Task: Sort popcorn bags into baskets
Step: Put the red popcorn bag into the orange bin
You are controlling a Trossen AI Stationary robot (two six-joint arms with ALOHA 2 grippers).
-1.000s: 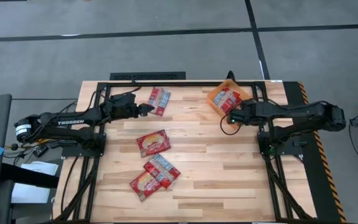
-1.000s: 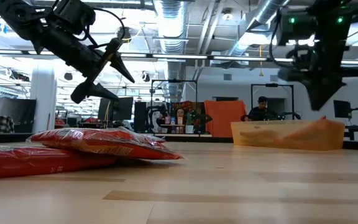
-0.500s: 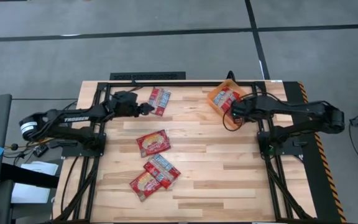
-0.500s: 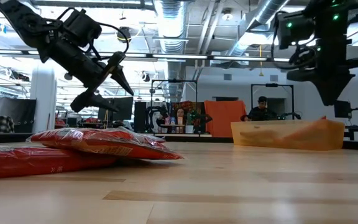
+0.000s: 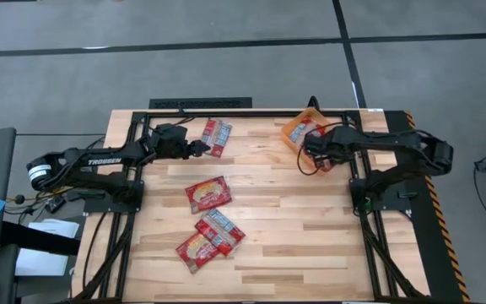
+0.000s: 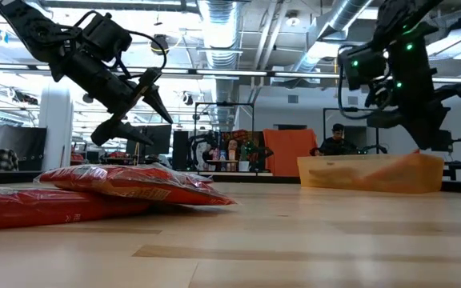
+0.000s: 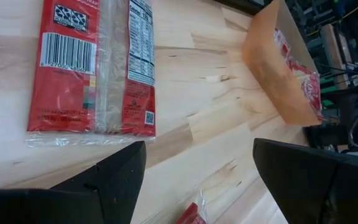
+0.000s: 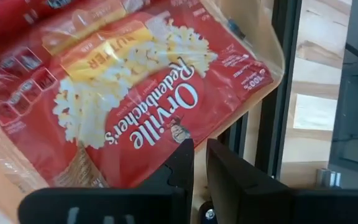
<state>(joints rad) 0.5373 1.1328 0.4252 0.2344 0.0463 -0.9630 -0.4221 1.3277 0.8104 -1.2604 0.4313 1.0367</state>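
Right gripper (image 5: 309, 149) hangs over the orange basket (image 5: 292, 133) at the table's far right corner, fingers (image 8: 185, 155) nearly together with only a slim gap, nothing between them. Below them a popcorn bag (image 8: 123, 112) lies face up in the basket.

Left gripper (image 5: 201, 146) hovers with fingers (image 7: 114, 177) spread wide, empty, just beside a loose bag (image 5: 217, 136) lying barcode side up near the far edge.

One more bag (image 5: 207, 193) lies mid-table. Overlapping bags (image 5: 210, 239) lie nearer the front edge. A person (image 6: 337, 141) sits in the room behind.
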